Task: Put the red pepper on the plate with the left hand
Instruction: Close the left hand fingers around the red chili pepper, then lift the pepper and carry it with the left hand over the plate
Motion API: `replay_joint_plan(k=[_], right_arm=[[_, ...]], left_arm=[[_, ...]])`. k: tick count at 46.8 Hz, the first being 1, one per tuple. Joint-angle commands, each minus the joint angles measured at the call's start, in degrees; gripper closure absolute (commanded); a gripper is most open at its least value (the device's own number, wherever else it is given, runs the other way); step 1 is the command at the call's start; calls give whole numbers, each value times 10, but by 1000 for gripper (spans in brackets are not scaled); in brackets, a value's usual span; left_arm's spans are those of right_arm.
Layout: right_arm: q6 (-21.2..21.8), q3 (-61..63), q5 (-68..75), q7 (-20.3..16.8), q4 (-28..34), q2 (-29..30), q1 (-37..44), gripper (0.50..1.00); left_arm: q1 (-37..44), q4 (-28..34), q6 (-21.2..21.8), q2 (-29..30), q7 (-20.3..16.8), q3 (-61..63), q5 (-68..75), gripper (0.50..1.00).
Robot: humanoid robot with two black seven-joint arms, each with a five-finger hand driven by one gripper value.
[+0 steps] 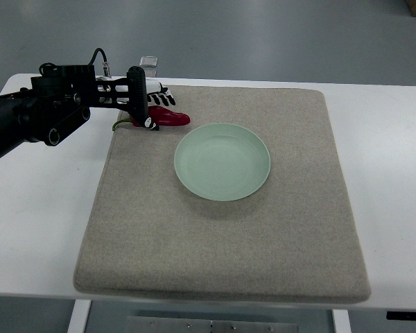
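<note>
Top view shows the left hand (pixel 142 104) reaching in from the left edge, its fingers (pixel 140 97) curled down over the stem end of the red pepper (pixel 172 118). They seem closed on it, though the black finger links hide the contact itself, so how firm the hold is stays a judgement. The pepper's red body sticks out from under the fingers toward the plate (pixel 222 161), and a bit of green stem (pixel 121 125) shows on the far side of the fingers from the plate. The pepper sits just off the plate's upper-left rim, close but not touching it, on the grey mat (pixel 222 243) that covers most of the white desk (pixel 35 222).

To do this step well, the fingers should stay tight on the stem end, because most of the pepper's weight hangs outside the grip and it could swing or slip. A clean lift clear of the mat, then a short carry toward the plate's middle, looks best, with the release low over the dish so the pepper does not roll off the shallow rim. The right hand is out of sight.
</note>
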Motion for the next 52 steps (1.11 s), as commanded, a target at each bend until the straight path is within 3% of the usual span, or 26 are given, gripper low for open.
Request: replay_joint_plan(k=[1,4,12,27,33,37,52], right_arm=[[0,0,0,0,0,0,0,568],[0,0,0,0,0,0,0,568],[0,0,0,0,0,0,0,568],[0,0,0,0,0,0,0,568],[0,0,0,0,0,0,0,568],[0,0,0,0,0,0,0,568],[0,0,0,0,0,0,0,568]], left_arm=[[0,1,0,0,0,0,1,801],[-1,1,0,-1,0,0,-1,872],[0,1,0,0,0,0,-1,943],[-8,1,1,0,3,-3,-7,947],[-20,-2,1,0,3,-11,-13,902],[-29,-8,1,0,3,-11,-13,900],[-44,-98,1,8,3,-29,-14,902]])
